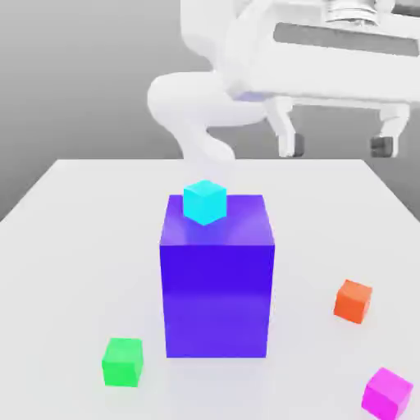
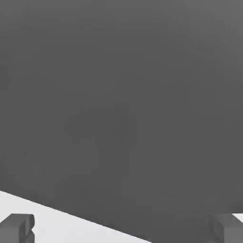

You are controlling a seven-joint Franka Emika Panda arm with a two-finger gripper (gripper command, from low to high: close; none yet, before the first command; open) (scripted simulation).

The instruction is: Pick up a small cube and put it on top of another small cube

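The small magenta cube (image 1: pixel 386 393) lies on the white table (image 1: pixel 82 221) at the front of the exterior view's right. The small green cube (image 1: pixel 123 362) sits at the front on the exterior view's left, beside the big blue block (image 1: pixel 216 287). My gripper (image 1: pixel 335 146) hangs high over the back of the table toward the exterior view's right, far from both cubes. It is open and holds nothing. In the hand view its two dark fingertips (image 2: pixel 17 228) stand wide apart over the table's edge.
A cyan cube (image 1: pixel 204 202) rests on top of the tall blue block in the table's middle. An orange cube (image 1: pixel 353 300) lies on the exterior view's right, between the block and the magenta cube. The arm's white body (image 1: pixel 197 107) rises behind the block.
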